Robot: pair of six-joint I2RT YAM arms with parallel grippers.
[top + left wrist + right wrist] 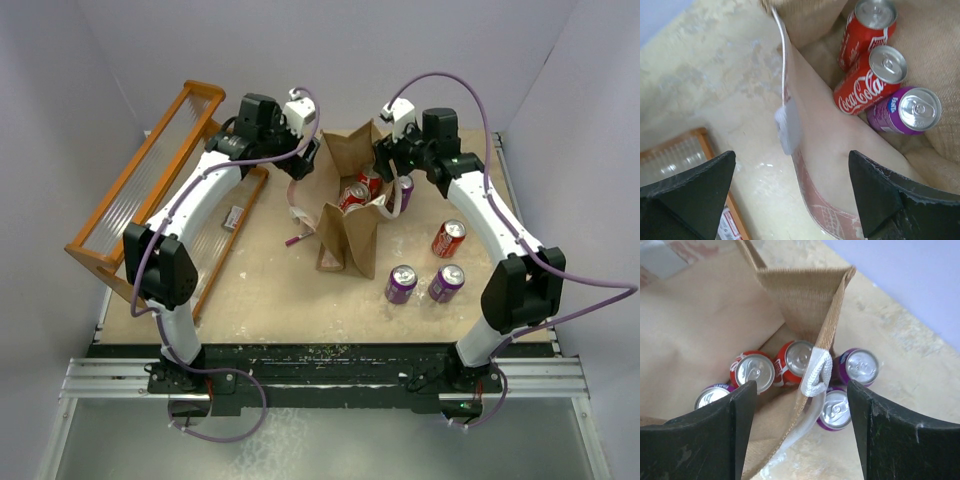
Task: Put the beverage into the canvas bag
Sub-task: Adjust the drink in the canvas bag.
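The tan canvas bag (350, 225) stands open mid-table. Two red cola cans (867, 82) and a purple can (905, 111) lie inside it. My left gripper (306, 160) is open at the bag's left side. In the left wrist view (791, 157) its jaws straddle the bag's pale wall (830, 135) and a white handle (788, 125). My right gripper (386, 160) is open over the bag's right rim. In the right wrist view (801, 387) its jaws straddle the rim and a white handle loop (816, 372). Two purple cans (836, 410) stand just outside that rim.
An orange slatted rack (150, 190) stands at the left, with a small packet (233, 217) beside it. A red can (449, 238) and two purple cans (401, 283) (446, 282) stand on the table to the right of the bag. A pale strap (297, 215) trails from the bag's left.
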